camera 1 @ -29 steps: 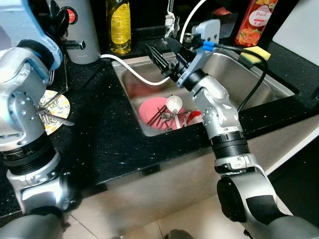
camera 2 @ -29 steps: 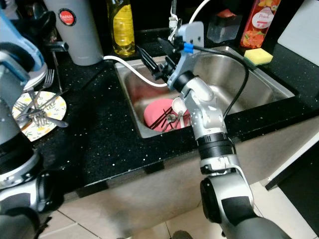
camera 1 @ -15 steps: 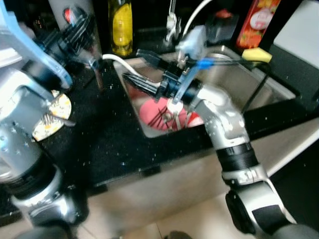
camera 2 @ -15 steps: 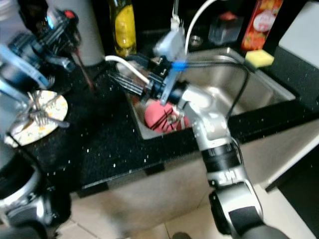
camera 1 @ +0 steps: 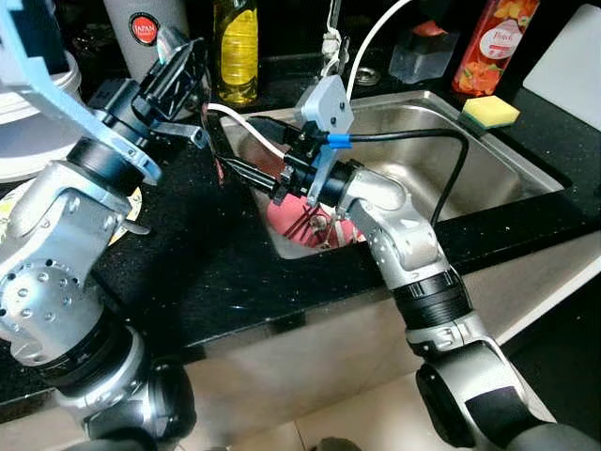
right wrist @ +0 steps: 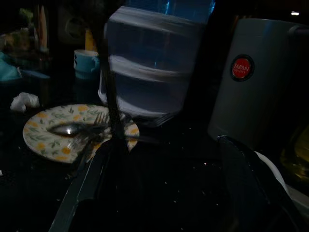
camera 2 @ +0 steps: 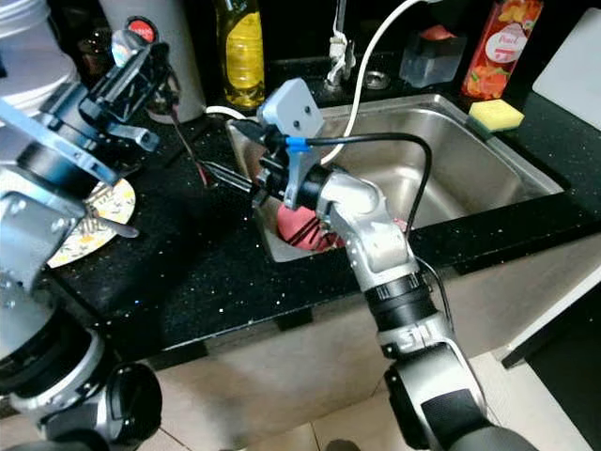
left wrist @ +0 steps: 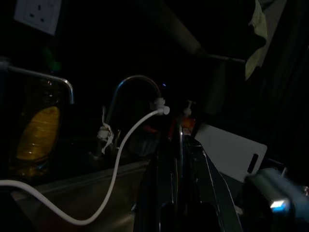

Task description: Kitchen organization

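Left eye view has the black speckled table (camera 1: pixel 216 272) with the steel sink (camera 1: pixel 488 160) at about 2 o'clock. A pink plate (camera 1: pixel 286 214) sits in the sink's near-left corner with utensils on it. The floral plate (camera 2: pixel 89 225) with a fork and spoon is over at 9 o'clock. Left pincer (camera 1: pixel 183 70) is up by the thermos (camera 1: pixel 141 28), clamped on a metal spoon. Right pincer (camera 1: pixel 246 150) hangs over the sink's left rim, fingers spread, nothing in them.
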{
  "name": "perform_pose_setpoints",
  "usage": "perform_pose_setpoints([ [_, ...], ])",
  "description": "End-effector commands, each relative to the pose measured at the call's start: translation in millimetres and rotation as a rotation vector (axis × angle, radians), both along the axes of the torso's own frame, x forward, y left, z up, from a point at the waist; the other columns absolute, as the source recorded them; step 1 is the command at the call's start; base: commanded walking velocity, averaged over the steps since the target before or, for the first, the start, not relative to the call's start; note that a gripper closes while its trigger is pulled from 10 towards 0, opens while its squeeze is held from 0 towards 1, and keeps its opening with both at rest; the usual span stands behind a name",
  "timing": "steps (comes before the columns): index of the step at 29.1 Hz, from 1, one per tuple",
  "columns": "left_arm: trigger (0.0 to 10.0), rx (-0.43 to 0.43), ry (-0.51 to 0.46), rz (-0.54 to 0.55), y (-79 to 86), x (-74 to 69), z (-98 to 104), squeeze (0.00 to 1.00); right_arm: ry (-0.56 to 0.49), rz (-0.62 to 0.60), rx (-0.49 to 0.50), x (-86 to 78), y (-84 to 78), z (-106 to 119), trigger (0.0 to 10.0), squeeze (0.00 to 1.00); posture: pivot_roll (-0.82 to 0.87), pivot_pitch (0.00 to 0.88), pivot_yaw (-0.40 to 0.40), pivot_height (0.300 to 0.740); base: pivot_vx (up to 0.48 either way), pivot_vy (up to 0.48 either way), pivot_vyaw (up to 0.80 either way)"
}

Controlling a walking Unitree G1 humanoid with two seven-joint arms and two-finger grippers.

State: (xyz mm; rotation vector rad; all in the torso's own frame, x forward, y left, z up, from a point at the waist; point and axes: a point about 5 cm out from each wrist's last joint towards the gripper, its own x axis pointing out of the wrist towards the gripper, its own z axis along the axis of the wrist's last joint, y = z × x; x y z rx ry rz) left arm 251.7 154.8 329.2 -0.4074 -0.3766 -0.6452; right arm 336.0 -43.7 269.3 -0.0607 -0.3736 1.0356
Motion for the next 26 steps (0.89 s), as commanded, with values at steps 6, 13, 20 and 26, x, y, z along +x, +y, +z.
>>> perform_pose_setpoints([
  [6,10.0,0.029,0.052,-0.082,-7.8,2.8,-8,0.00,0.000,0.165,0.048,-18.8,-4.5,10,10.0,0.00,0.08,0.000,-0.005,0.740,0.000,0.000,0.00],
  [13,10.0,0.021,0.051,-0.089,-5.9,4.7,-8,0.00,0.004,0.181,0.018,-21.4,-10.2,8,10.0,0.00,0.07,0.000,0.002,0.740,0.000,0.000,0.00],
  [20,10.0,0.017,0.038,-0.110,-9.6,4.6,-6,0.00,0.061,0.112,-0.014,-14.3,-0.7,-7,10.0,0.00,0.08,0.000,-0.002,0.740,0.000,0.000,0.00],
  [26,10.0,0.023,0.032,-0.102,-7.9,2.6,-6,0.00,0.112,0.011,0.013,1.4,-1.3,-8,2.7,0.00,0.09,0.000,-0.009,0.740,0.000,0.000,0.00],
])
